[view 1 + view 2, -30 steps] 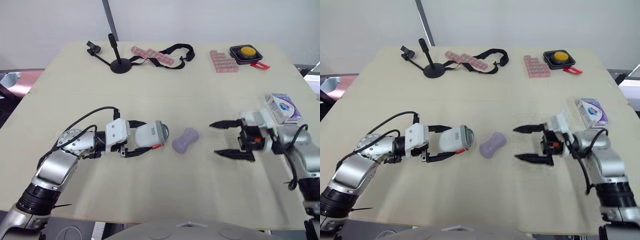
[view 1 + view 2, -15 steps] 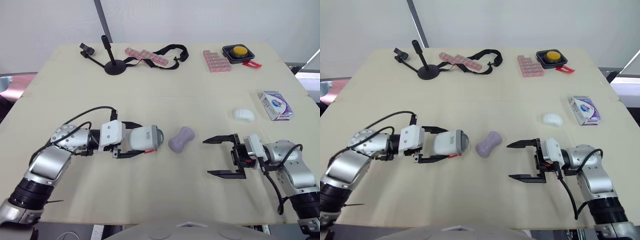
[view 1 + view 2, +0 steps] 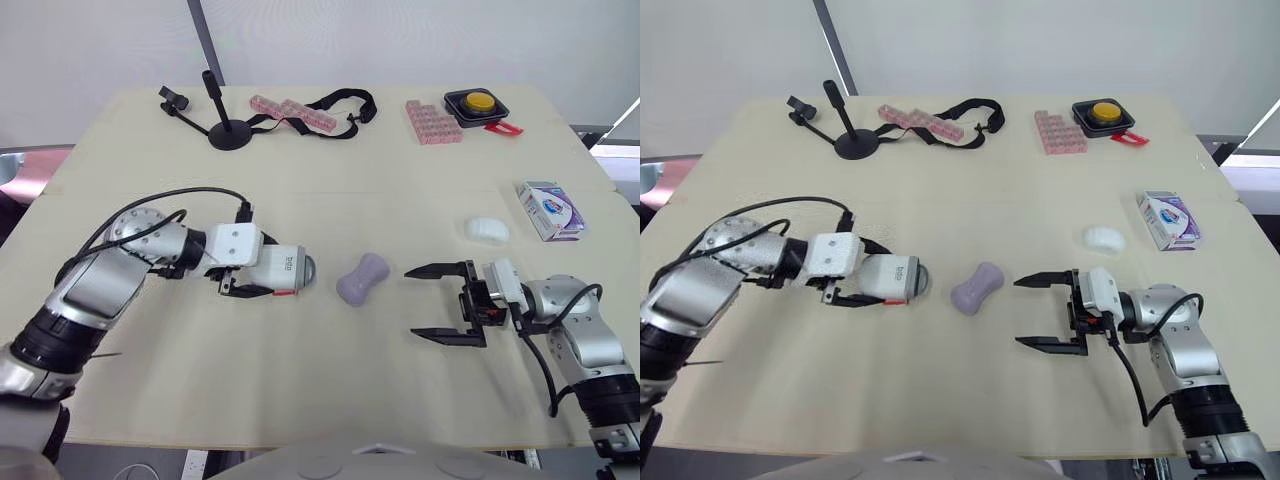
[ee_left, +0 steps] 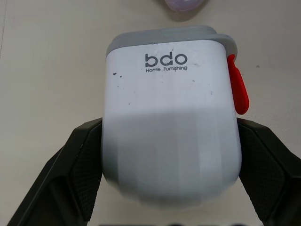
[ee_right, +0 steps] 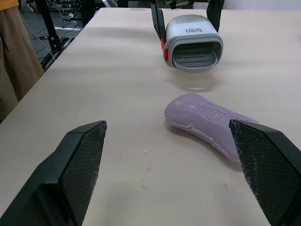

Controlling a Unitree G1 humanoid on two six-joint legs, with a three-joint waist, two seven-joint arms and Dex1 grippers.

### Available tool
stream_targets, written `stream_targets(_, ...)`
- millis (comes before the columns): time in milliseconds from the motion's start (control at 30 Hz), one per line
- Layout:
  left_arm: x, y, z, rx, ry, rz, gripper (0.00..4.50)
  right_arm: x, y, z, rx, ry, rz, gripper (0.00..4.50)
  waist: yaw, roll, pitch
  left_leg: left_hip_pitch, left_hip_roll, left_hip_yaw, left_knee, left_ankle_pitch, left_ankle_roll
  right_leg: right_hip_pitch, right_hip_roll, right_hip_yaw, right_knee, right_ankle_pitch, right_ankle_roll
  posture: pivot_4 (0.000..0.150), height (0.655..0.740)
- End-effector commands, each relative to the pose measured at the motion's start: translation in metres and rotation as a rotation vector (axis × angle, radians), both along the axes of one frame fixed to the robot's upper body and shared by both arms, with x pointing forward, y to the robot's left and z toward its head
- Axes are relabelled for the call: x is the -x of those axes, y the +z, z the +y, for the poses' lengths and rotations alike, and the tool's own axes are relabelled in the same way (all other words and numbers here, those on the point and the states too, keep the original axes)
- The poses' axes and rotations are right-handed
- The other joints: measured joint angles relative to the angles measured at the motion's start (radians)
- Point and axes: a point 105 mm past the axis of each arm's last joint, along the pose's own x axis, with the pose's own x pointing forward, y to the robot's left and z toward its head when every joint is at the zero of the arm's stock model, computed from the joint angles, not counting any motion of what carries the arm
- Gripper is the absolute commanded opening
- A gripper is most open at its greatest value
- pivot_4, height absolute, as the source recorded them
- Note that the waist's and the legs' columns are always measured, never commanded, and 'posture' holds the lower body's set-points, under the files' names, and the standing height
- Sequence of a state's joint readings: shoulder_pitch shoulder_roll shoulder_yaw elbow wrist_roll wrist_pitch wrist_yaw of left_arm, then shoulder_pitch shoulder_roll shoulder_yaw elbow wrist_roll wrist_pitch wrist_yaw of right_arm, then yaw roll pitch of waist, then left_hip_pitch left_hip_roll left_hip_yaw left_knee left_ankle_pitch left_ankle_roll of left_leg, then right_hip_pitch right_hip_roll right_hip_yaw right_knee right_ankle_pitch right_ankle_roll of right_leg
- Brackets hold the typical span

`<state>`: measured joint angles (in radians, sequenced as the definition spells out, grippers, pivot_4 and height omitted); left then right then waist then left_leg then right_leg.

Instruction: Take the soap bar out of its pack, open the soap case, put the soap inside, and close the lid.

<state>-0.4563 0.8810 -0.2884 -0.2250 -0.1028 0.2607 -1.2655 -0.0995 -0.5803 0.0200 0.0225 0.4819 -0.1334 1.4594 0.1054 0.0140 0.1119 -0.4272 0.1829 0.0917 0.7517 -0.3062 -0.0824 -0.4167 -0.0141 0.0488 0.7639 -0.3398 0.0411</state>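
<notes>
Overhead, the head camera shows a black stand (image 3: 225, 120), pink pill strips (image 3: 300, 112), a black strap (image 3: 345, 103), a pink tray (image 3: 432, 122) and a yellow button (image 3: 483, 103) lining the far edge of the table (image 3: 300, 380). The soap pack (image 3: 550, 210) lies near the right edge, with a small white object (image 3: 487, 230) just beside it. The purple soap bar (image 3: 362, 278) lies bare at mid-table, with nothing between it and either gripper. Reaching in from the left, the left gripper (image 3: 268, 272) is clamped on the white soap case (image 3: 290, 270), held on its side. The right gripper (image 3: 412, 302) is spread wide and empty, its tips pointing at the soap.

Left wrist view: both black fingers (image 4: 80, 165) press the case's flanks, and a red tab (image 4: 239, 89) shows on one side.

Right wrist view: the case's open mouth faces the soap bar between the spread fingers.
</notes>
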Motion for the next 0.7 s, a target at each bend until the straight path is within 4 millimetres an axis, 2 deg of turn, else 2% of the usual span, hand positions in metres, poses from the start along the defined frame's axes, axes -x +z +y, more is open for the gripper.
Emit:
stream_targets(33,0.0032,0.0049,-0.0052,-0.046,-0.044,-0.011,3.48,-0.0024,0.0057,0.001,-0.017,-0.005,-0.024,4.45,0.001,0.0,0.0,0.0,0.0,0.0,0.0,0.0,0.0,0.0,0.0,0.0,0.0,0.0,0.0,0.15,0.7096)
stream_targets(700,-0.0026,0.0102,-0.0072,-0.114,-0.093,-0.011,3.48,-0.003,0.0052,0.0012,-0.023,-0.031,-0.017,4.45,0.006,0.0,0.0,-0.001,0.0,0.0,0.0,0.0,0.0,0.0,0.0,0.0,0.001,0.0,0.0,0.15,0.7096)
